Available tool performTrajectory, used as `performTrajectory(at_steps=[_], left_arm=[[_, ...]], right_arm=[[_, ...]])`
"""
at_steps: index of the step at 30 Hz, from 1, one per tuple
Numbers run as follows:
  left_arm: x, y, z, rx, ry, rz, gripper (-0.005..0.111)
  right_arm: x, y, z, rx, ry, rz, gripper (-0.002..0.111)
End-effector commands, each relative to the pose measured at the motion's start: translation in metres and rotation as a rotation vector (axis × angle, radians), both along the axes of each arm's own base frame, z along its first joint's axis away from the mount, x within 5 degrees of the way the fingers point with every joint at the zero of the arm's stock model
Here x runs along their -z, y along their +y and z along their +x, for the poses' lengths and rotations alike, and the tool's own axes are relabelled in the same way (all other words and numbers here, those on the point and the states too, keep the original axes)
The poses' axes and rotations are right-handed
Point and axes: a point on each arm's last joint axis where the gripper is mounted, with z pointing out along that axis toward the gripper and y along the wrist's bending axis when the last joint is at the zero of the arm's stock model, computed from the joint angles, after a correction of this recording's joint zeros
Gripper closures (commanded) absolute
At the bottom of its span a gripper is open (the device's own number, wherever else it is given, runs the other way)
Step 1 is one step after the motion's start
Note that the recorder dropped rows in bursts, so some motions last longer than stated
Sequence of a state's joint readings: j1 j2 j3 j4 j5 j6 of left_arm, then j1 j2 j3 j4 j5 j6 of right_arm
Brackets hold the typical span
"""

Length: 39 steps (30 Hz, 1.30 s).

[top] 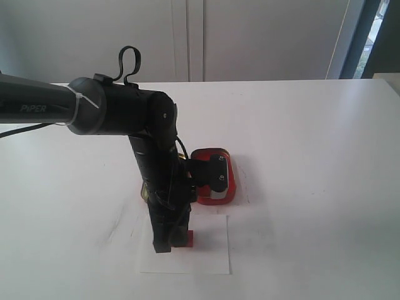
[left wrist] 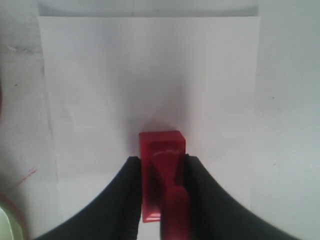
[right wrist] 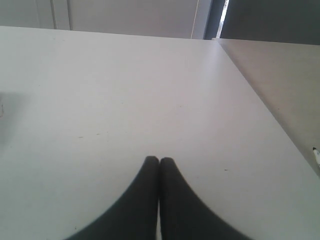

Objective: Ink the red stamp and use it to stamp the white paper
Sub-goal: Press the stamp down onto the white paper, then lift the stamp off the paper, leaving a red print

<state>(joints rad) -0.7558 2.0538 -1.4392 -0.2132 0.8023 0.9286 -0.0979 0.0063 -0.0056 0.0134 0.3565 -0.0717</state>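
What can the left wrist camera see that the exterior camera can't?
Only the left wrist view shows, up close, the left gripper pinching the red stamp from both sides, with the white paper unblocked ahead of it. Only the exterior view shows the long black arm and most of the red ink-pad tin behind it. Both show the stamp, the paper and the white table.
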Motion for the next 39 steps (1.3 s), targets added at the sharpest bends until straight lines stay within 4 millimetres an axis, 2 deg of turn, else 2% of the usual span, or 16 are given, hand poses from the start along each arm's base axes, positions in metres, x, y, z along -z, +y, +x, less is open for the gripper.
performTrajectory(at_steps=[1, 10, 18, 28, 39], left_arm=[[0.025, 0.001, -0.003, -0.005, 0.051, 0.048, 0.107], [0.021, 0.001, -0.003, -0.003, 0.045, 0.044, 0.107], [0.008, 0.002, -0.004, 0.0, 0.018, 0.024, 0.107], [-0.024, 0.0, -0.003, 0.012, 0.002, -0.001, 0.107], [-0.041, -0.001, 0.001, 0.005, -0.001, 0.024, 0.107]], right_arm=[[0.0, 0.0, 0.0, 0.004, -0.014, -0.009, 0.108], [0.0, 0.0, 0.0, 0.004, -0.014, -0.009, 0.108], [0.0, 0.0, 0.0, 0.004, -0.014, -0.009, 0.108], [0.0, 0.0, 0.0, 0.004, -0.014, -0.009, 0.108], [0.0, 0.0, 0.0, 0.004, -0.014, -0.009, 0.108]])
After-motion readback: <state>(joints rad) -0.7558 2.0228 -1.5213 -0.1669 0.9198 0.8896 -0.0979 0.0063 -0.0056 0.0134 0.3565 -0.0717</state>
